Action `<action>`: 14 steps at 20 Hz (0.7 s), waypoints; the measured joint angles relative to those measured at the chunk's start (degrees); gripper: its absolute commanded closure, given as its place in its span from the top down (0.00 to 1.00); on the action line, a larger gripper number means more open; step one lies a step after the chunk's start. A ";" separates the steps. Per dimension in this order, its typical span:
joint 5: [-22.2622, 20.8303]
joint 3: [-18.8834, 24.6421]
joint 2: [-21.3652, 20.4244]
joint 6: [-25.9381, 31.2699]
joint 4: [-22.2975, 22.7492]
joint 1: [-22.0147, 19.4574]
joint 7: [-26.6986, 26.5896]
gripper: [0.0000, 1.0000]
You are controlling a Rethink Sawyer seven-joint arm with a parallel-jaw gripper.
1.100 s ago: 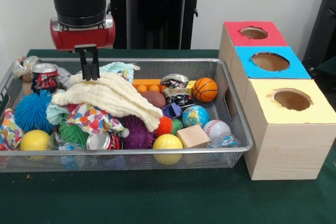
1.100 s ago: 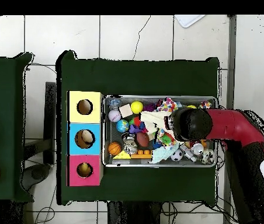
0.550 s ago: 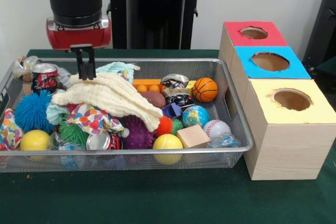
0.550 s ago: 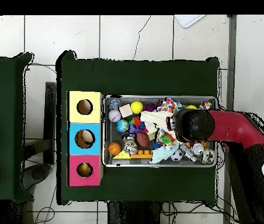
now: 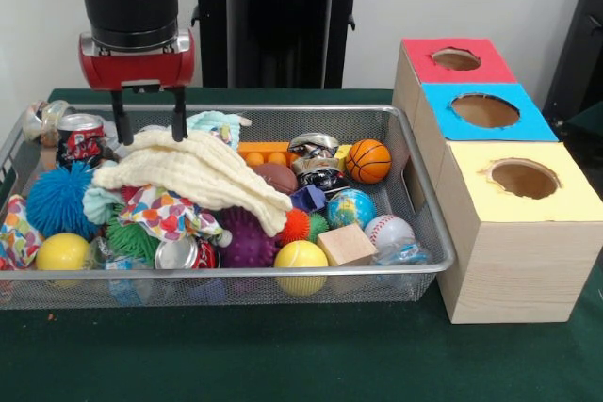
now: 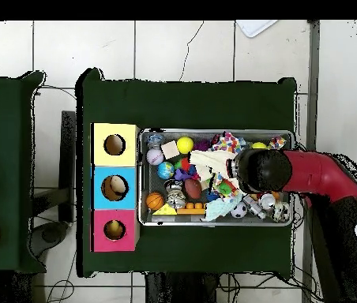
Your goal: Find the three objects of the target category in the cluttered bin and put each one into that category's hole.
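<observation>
The red and black arm points straight down, its hand (image 5: 149,116) empty with both fingers spread wide apart.

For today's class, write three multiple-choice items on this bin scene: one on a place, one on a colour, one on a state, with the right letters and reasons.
1. Where does the small orange basketball lie in the wire mesh bin?
A. toward the end by the boxes
B. under the cloth
C. outside on the table

2. What colour tops the wooden box nearest the camera in the front view?
A. red
B. blue
C. yellow

3. How is the gripper?
A. shut on a can
B. open above the cream cloth
C. inside a hole

Key: 1 A, it sits near that end wall. 2 C, the front top is yellow. 3 B, the fingers stand apart over the cloth.
</observation>
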 measured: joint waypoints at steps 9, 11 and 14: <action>3.34 0.00 -1.15 -0.01 0.15 0.06 0.00 1.00; 4.07 -0.01 -1.21 -0.01 0.16 0.15 0.00 1.00; 4.75 -0.01 -0.94 -0.19 0.16 0.48 0.00 1.00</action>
